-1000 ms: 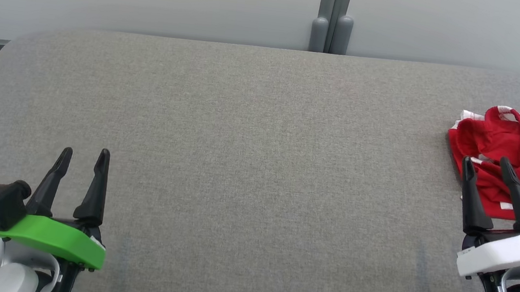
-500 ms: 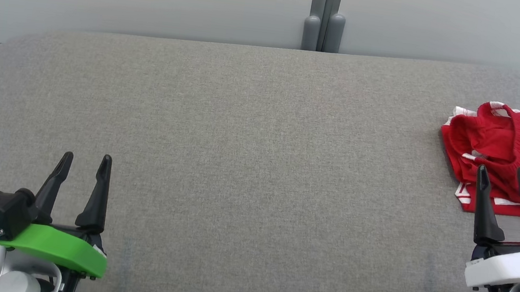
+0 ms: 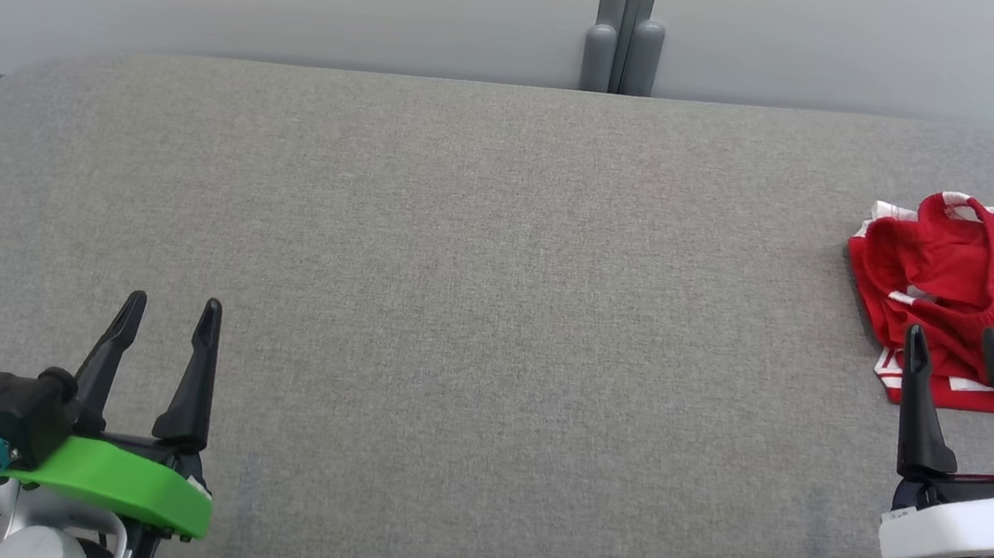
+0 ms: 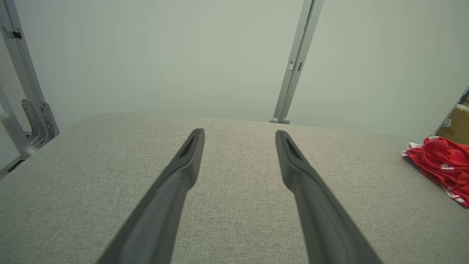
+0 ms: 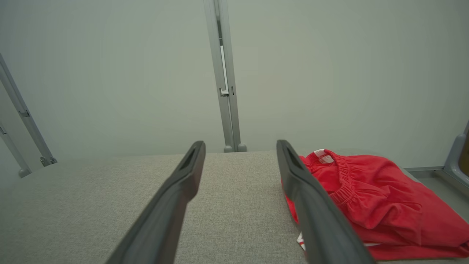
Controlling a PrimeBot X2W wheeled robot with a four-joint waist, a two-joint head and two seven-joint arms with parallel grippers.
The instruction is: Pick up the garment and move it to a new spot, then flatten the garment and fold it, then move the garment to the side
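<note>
Garment (image 3: 984,278) lies bunched at the table's (image 3: 498,270) right edge, as you saw it a second ago. Your right claw (image 3: 954,333) has drawn back slightly, tips over the near hem, jaws spread, holding nothing. Your left claw (image 3: 175,303) stays low left, fingers forward, spread, empty.

Soft, even, bright light covers the grey woven fabric tabletop (image 3: 498,270), with only faint shadows. In my wrist views my long dark fingers (image 4: 172,190) blur near the lens, and lens distortion tilts the pale metal post (image 4: 295,66).
</note>
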